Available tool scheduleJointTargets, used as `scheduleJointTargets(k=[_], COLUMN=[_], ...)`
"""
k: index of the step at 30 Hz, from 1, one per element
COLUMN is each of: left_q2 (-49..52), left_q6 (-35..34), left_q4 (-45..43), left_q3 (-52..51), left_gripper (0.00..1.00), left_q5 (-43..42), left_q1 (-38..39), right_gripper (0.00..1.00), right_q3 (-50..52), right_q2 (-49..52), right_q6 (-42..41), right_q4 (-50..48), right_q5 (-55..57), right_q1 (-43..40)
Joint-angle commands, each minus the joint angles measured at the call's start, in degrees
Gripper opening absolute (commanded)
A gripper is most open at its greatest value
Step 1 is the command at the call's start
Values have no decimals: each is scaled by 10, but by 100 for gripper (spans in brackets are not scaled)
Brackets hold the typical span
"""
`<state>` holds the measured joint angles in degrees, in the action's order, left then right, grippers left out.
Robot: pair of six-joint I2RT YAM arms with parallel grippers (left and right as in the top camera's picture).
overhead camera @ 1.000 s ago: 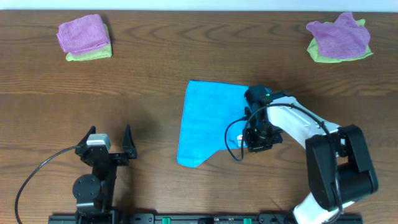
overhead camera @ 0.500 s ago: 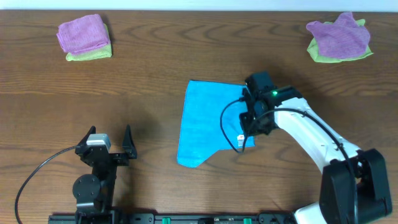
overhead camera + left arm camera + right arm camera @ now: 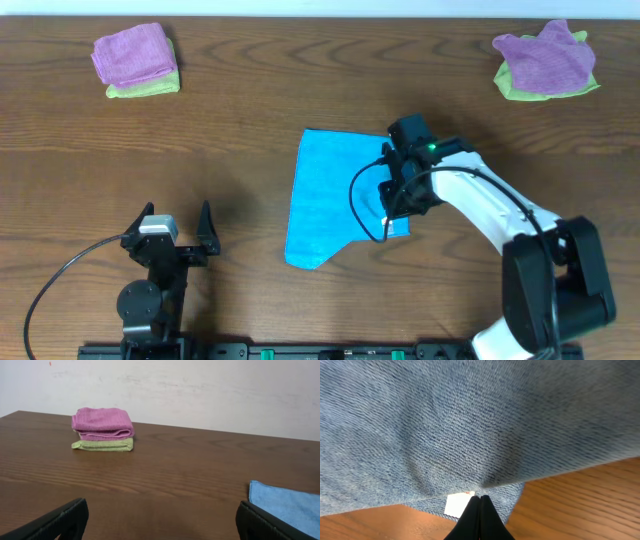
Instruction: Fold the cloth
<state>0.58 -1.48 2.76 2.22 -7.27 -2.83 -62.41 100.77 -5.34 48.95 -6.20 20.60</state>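
Observation:
The sky-blue cloth (image 3: 330, 195) lies on the table's middle, with its lower right corner lifted. My right gripper (image 3: 392, 205) is shut on that corner. In the right wrist view the closed fingertips (image 3: 480, 501) pinch the cloth (image 3: 470, 425) beside its small white tag (image 3: 457, 505), and the cloth drapes above bare wood. My left gripper (image 3: 172, 222) rests open and empty at the front left, well apart from the cloth. In the left wrist view its fingers (image 3: 162, 525) frame bare table, and the cloth's edge (image 3: 285, 505) shows at the right.
A purple cloth on a lime-green cloth (image 3: 135, 60) sits at the back left, and also shows in the left wrist view (image 3: 102, 427). Another purple-on-green pile (image 3: 545, 60) sits at the back right. A black cable (image 3: 60, 280) loops by the left arm's base.
My right gripper has moved up and toward the back with the cloth's corner, carrying it over the rest of the cloth. The left arm has not moved.

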Motion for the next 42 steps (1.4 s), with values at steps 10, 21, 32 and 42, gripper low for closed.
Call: scheduleJointTargets(k=[10, 21, 32, 42], left_q2=[-4, -4, -4, -4], left_q6=[6, 6, 6, 6], left_q4=[10, 10, 10, 10], left_q3=[-19, -19, -19, -19], left_gripper=[96, 95, 96, 95], left_q5=[2, 2, 2, 2], left_q1=[2, 2, 2, 2], right_gripper=[1, 1, 2, 2], right_q3=[-3, 0, 0, 8], right_q2=[7, 17, 39, 58], right_q6=[12, 27, 26, 27], right_q4=[26, -2, 11, -19], right_q5=[-14, -8, -7, -7], right_q1=[1, 1, 1, 1])
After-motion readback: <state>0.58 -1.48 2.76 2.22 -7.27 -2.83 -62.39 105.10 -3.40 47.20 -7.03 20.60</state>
